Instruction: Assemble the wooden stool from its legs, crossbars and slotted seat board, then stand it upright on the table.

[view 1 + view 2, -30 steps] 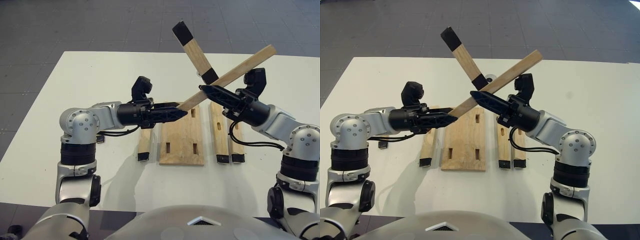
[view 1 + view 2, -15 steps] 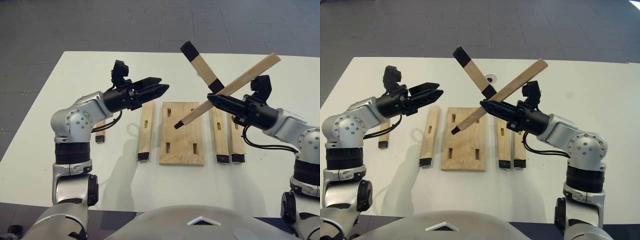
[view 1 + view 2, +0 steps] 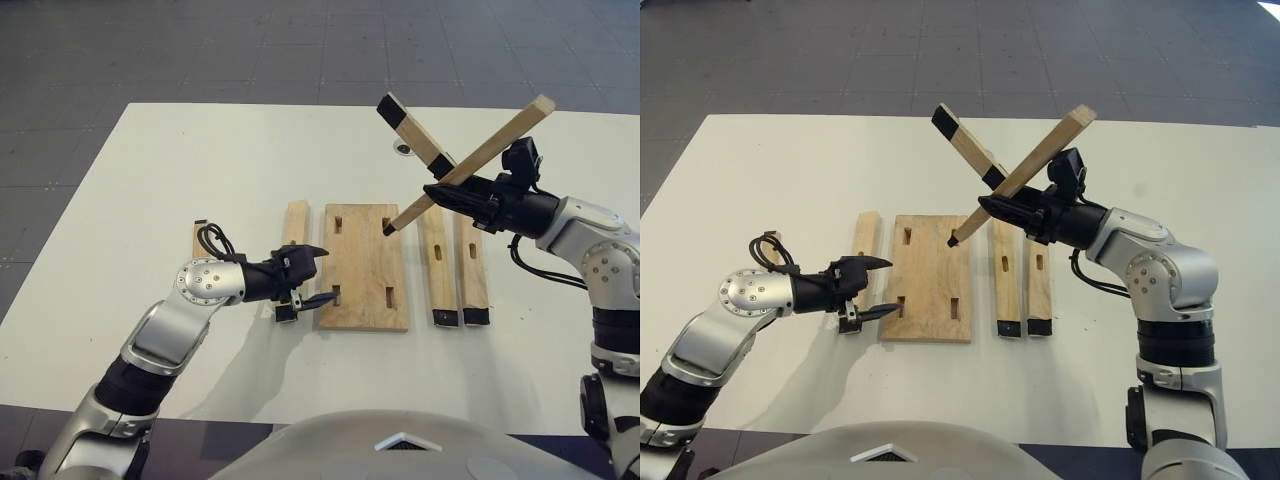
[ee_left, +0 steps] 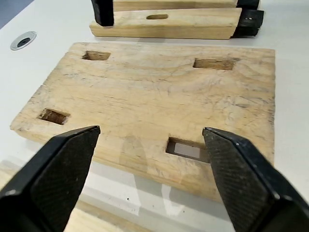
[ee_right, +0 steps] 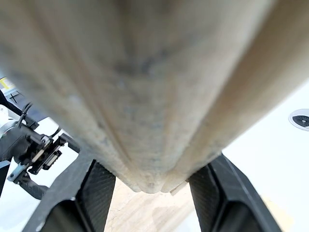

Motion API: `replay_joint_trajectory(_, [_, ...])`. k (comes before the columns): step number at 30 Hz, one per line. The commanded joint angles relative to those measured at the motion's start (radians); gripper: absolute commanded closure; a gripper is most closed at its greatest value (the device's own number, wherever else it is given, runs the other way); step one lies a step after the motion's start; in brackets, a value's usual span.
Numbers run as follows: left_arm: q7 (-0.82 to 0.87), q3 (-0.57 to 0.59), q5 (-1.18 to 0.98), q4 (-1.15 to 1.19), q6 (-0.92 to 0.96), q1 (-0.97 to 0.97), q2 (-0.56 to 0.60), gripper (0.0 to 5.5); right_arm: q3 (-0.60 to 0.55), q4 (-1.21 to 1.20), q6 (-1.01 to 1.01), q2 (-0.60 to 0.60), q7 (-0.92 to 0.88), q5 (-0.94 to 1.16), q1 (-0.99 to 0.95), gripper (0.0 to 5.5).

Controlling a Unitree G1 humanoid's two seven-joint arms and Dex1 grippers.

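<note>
At centre frame, seat board (image 3: 364, 265): flat on table (image 3: 190, 165).
Left gripper (image 3: 328, 273): lower left, jaws apart beside board's edge.
Right gripper (image 3: 433, 192): upper right, clamped on crossed sticks (image 3: 500, 134).

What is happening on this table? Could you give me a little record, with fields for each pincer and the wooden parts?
Seat board: flat on the table, four slots
Left pincer: open, low at the board's left edge
Right pincer: shut on crossed wooden pieces, raised above the board
Loose legs: one left of the board, two right
</note>
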Motion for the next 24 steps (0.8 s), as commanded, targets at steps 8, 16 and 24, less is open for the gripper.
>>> replay_joint_trajectory(8, [0.068, -0.136, 0.295, 0.070, -0.140, -0.013, 0.028, 1.56, 0.005, -0.052, -0.004, 0.021, -0.011, -0.038, -0.038, 3.46])
replay_joint_trajectory(16, [0.034, -0.066, 0.335, 0.211, -0.286, -0.067, 0.132, 1.56, 0.086, -0.006, -0.114, -0.008, 0.080, -0.184, -0.046, 3.46])
replay_joint_trajectory(24, [0.040, -0.074, 0.341, 0.221, -0.292, -0.094, 0.077, 1.56, 0.071, -0.067, -0.089, -0.021, 0.108, -0.182, 0.008, 3.46])
